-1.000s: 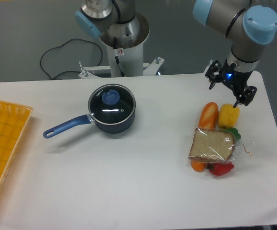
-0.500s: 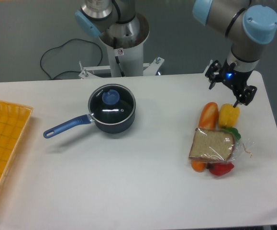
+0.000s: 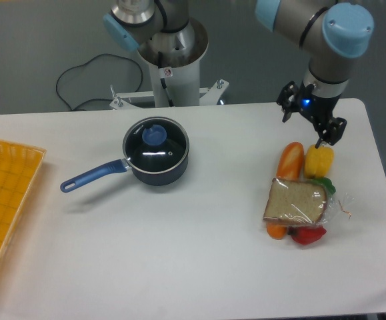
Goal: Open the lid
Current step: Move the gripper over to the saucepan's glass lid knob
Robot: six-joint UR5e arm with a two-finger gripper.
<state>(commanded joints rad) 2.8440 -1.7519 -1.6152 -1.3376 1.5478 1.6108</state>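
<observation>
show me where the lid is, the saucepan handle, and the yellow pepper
lid (image 3: 156,143): fixed camera view, on the clear glass just below the blue knob.
saucepan handle (image 3: 89,177): fixed camera view, midway along the blue handle.
yellow pepper (image 3: 319,160): fixed camera view, on the middle of its body.

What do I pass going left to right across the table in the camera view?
Yellow tray → saucepan handle → lid on the saucepan → food pile with the sandwich. The gripper hangs above the pile's far end.
</observation>
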